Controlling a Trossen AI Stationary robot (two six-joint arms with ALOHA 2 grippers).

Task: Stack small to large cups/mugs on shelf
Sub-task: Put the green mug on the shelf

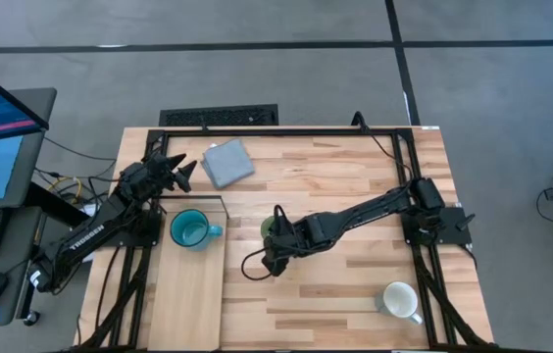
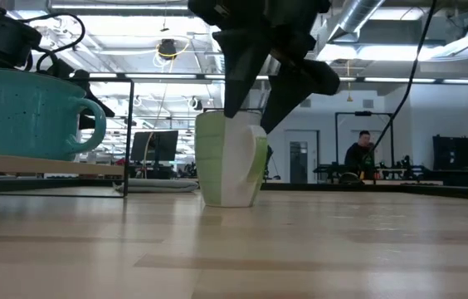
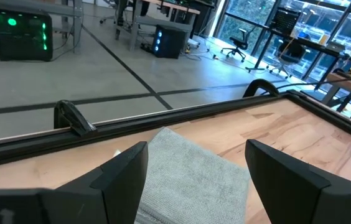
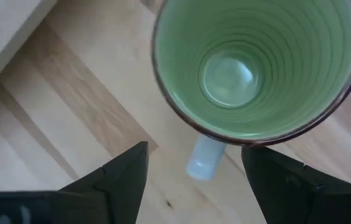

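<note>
Wooden planks make up the table (image 1: 355, 284), and at its left side lies the paler shelf (image 1: 186, 289). On the shelf's far end stands the teal mug (image 1: 190, 230), upright and empty as far as the high view shows. Near the table's middle, just beside the shelf's edge, stands the green mug (image 4: 256, 65), also upright and empty, its ridged inside bare down to the base. The white mug (image 1: 400, 300) sits well apart at the near right, upright; nothing shows inside it.

The right gripper (image 1: 275, 253) hangs above the green mug with its fingers spread wide, gripping nothing. In the right wrist view the rim lies ahead of the fingertips and the handle (image 4: 204, 157) points back between them. The left gripper (image 1: 180, 172) waits over the far left of the table by the grey pad (image 1: 228, 162), fingers spread and empty.

The step in hand looks like the pick-up of the green mug. To do it well, the fingers should drop so that one goes inside the rim and one outside, or so that both straddle the body clear of the handle. A pinch on the handle alone would probably let the mug swing. It should be closed on firmly, lifted straight, then lowered level into the teal mug with the handles kept from clashing.
</note>
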